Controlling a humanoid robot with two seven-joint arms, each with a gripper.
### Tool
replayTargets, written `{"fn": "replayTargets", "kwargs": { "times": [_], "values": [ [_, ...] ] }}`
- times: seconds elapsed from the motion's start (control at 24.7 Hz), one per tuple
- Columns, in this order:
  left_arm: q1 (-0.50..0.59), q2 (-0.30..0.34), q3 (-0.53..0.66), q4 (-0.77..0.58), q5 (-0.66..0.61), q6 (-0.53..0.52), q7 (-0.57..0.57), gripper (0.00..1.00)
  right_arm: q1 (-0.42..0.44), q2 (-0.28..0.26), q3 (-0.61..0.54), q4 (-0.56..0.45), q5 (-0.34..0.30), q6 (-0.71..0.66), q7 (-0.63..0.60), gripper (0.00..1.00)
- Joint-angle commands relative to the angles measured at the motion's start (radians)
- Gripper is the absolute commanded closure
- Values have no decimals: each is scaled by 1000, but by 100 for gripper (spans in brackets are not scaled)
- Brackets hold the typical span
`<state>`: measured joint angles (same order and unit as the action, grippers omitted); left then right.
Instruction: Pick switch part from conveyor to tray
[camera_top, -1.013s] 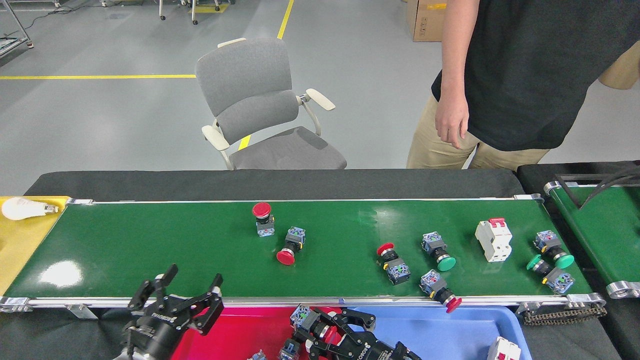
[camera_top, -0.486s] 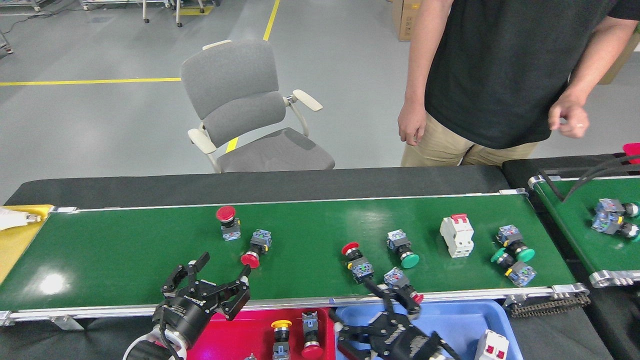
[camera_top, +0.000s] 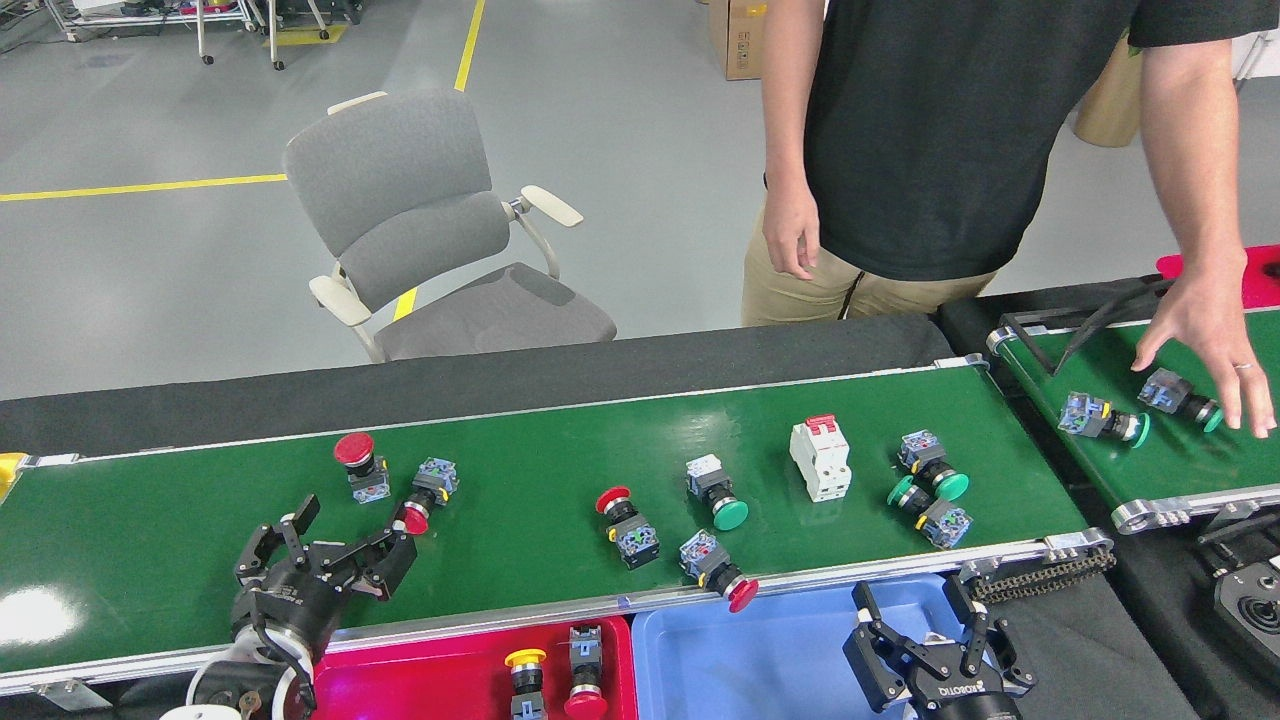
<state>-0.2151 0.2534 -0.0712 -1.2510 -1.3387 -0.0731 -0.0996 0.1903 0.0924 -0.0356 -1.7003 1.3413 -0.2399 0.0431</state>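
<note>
— Looking at the conveyor (camera_top: 200, 520), what did you have?

— I had my left tool (camera_top: 325, 545) hanging over the near-left of the belt, jaws spread wide, nothing in them. Just beyond its tips lay a red-capped switch part (camera_top: 425, 495) on its side, and beside that another red one (camera_top: 358, 463) stood upright.

— And the right side?

— My right tool (camera_top: 925, 612) sat low over the blue tray (camera_top: 760, 660), also open and empty. A third red switch part (camera_top: 718, 570) lay at the belt's near rail, its cap jutting over the edge above that tray. The red tray (camera_top: 420, 685) held two switches (camera_top: 555, 682).

— Anyone nearby?

— A person's hand (camera_top: 1205, 345) hovered over the smaller belt (camera_top: 1180, 460) on the far right.
</note>
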Motion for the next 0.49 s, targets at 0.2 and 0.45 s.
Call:
{"fn": "replayTargets", "kwargs": {
  "times": [0.2, 0.45],
  "values": [
    [-125, 18, 14, 150, -2, 29, 11, 3, -143, -65, 255, -4, 6, 4, 178, 0],
    [-208, 15, 14, 304, -2, 81, 17, 30, -230, -17, 382, 94, 47, 20, 264, 0]
  ]
}}
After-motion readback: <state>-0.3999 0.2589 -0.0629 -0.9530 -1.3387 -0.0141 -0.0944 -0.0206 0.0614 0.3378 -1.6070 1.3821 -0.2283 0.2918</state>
